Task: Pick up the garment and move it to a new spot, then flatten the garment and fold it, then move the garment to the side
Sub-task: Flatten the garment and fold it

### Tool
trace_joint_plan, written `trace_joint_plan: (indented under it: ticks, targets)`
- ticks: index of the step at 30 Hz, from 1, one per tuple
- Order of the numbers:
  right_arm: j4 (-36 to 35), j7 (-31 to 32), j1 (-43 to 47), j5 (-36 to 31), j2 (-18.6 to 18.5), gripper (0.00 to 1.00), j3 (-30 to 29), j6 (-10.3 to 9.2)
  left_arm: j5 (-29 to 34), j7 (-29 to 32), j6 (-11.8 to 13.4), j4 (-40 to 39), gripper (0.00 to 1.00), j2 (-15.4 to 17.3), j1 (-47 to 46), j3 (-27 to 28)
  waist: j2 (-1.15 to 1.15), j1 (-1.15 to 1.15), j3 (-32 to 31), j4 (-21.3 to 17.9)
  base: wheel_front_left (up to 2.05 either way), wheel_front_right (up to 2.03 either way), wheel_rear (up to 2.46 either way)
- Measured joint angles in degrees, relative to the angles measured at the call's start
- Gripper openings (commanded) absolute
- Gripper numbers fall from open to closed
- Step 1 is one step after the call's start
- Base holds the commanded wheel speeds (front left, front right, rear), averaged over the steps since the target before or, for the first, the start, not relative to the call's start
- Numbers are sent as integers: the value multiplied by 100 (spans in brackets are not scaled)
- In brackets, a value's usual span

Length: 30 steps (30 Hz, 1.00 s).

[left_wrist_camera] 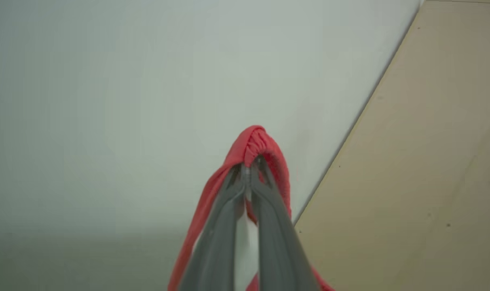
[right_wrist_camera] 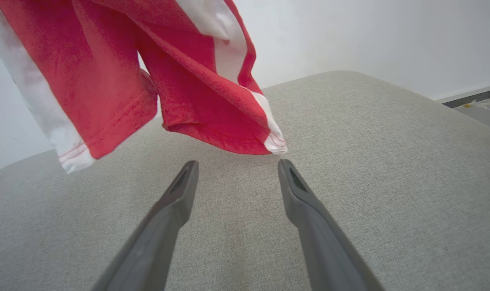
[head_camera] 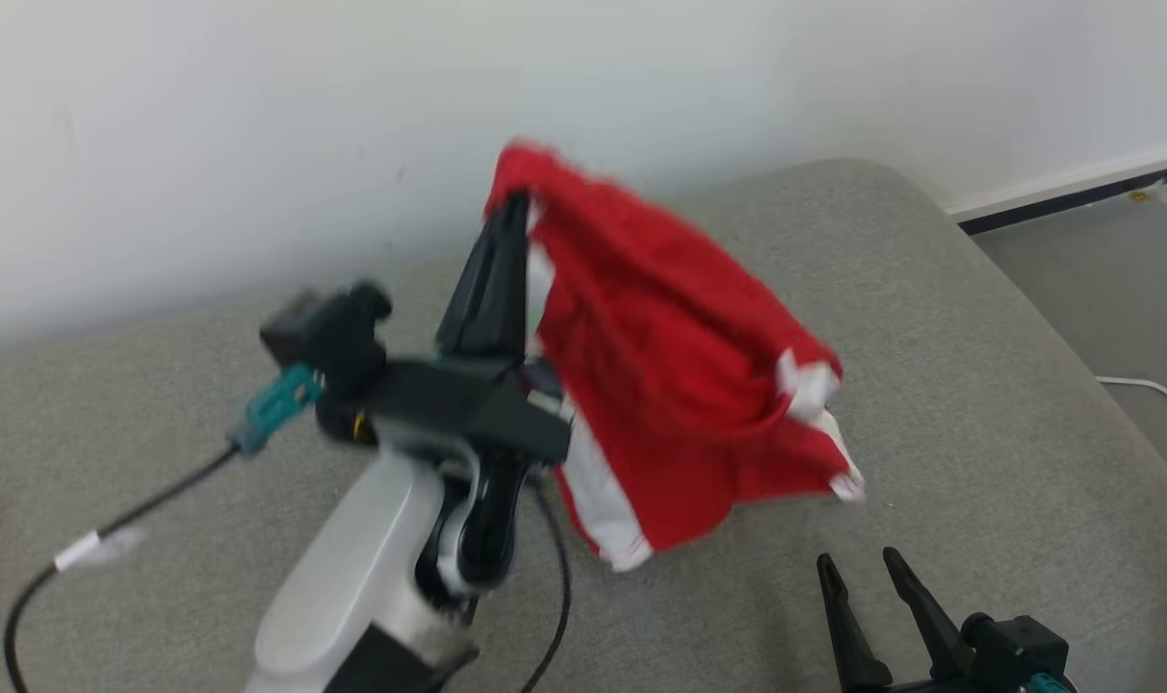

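Surroundings: grey cushion (head_camera: 978, 404) set against a white wall (head_camera: 256, 115). The floor (head_camera: 1103, 279) is off its right side, with a white cable (head_camera: 1147, 387) lying on it and a dark baseboard (head_camera: 1075, 192) behind. A black cable (head_camera: 112, 525) trails across the cushion's left part up to a teal plug (head_camera: 275, 404) on the left arm's wrist. Nothing lies on the cushion between the two hands.

Garment (head_camera: 670, 366): red with white side stripes, hanging in the air above the cushion's middle, clear of the surface. It is blurred in the head view. The hems hang lowest and loose, and the gathered waistband is at the top.

Left hand (head_camera: 516, 207): raised, fingers pointing up toward the wall, forearm rising from the lower left. The jaws are pinched together on the garment's waistband. In the left wrist view the red band (left_wrist_camera: 251, 139) loops over the closed tips of the left hand (left_wrist_camera: 248, 167).

Right hand (head_camera: 858, 560): low at the lower right, just over the cushion, fingers pointing forward. The jaws are spread wide and hold nothing. In the right wrist view the garment's (right_wrist_camera: 107, 81) hem hangs just above and ahead of the right hand's (right_wrist_camera: 237, 163) tips, with one white corner near the right fingertip; I cannot tell whether they touch.
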Motion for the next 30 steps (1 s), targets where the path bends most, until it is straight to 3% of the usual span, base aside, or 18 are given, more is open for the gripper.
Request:
trace_joint_plan:
  ticks: [7, 14, 15, 17, 23, 30]
  targets:
    - [-14, -7, 4, 1, -7, 100, 35, 0, 171, 0, -9, 1226, 0, 63, 1443, 645, 0, 0, 85, 199, 0, 0, 0]
    - [-38, 30, -4, 1, -25, 100, 75, 0, 480, 0, -67, 2034, 0, 78, 1643, 1345, 0, 0, 123, 477, 0, 0, 0]
    - [-41, 46, -12, 1, -23, 100, 89, 0, 545, 0, -67, 2065, 12, 77, 1643, 1460, 0, 0, 126, 511, 0, 0, 0]
    - [-42, 55, -37, 1, -11, 100, 131, 0, 721, 0, -66, 2146, 100, 77, 1639, 1623, 0, 0, 130, 560, 0, 0, 0]
    - [-41, 70, -65, 37, -15, 100, 165, 0, 787, 140, -272, 2772, 100, 57, 1649, 1530, 0, 0, 112, 565, 0, 0, 0]
    - [-44, 62, -2, 44, -33, 100, 71, 0, 889, 436, -616, 2873, 100, 57, 1946, 1106, 0, 0, 75, 567, 0, 0, 0]
